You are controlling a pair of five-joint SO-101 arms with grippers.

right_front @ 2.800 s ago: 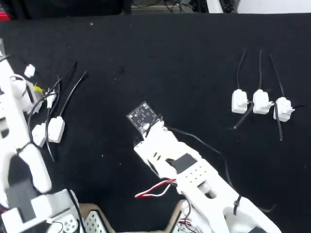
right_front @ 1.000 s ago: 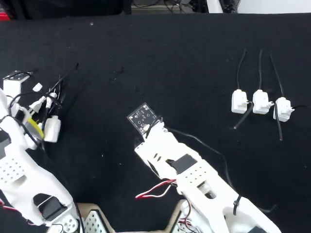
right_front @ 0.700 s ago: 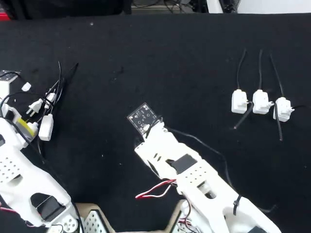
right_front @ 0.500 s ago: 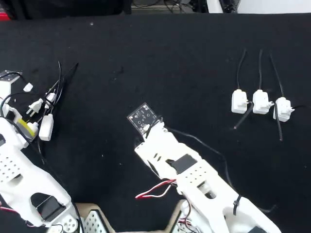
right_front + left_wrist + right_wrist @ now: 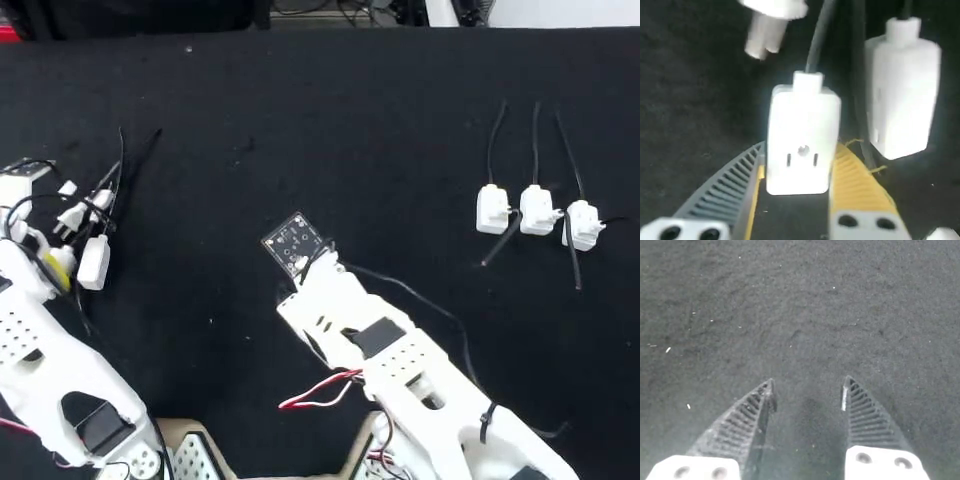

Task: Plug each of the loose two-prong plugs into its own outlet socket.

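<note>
A black cloth (image 5: 330,120) covers the whole table, matte and flecked with pale lint. Past its far edge the room shows as a dark strip with a few cables and a pale patch at the far right corner. In the high view the left arm (image 5: 50,370) rises from the near left corner to a cluster of white pieces (image 5: 78,215) tangled with thin black cords at the table's left edge. The right arm (image 5: 370,350) lies slantwise across the middle, with a small square circuit board (image 5: 293,240) at its tip. Well apart from both, on the right side, three white corded blocks (image 5: 537,210) sit close together in a row, their cords running toward the far edge. The left wrist view tells what the high view cannot: the left gripper (image 5: 800,150) pinches an outlet socket (image 5: 802,140) between a grey ribbed finger (image 5: 735,185) and a yellow one (image 5: 855,185). The socket's two slots and round hole face the camera, and its cord leads away. Just beside it lies a second white block (image 5: 902,95), and farther off a two-prong plug (image 5: 767,30) shows its bare prongs. The right wrist view adds the right gripper (image 5: 807,390), its jaws partly open just above bare cloth.
</note>
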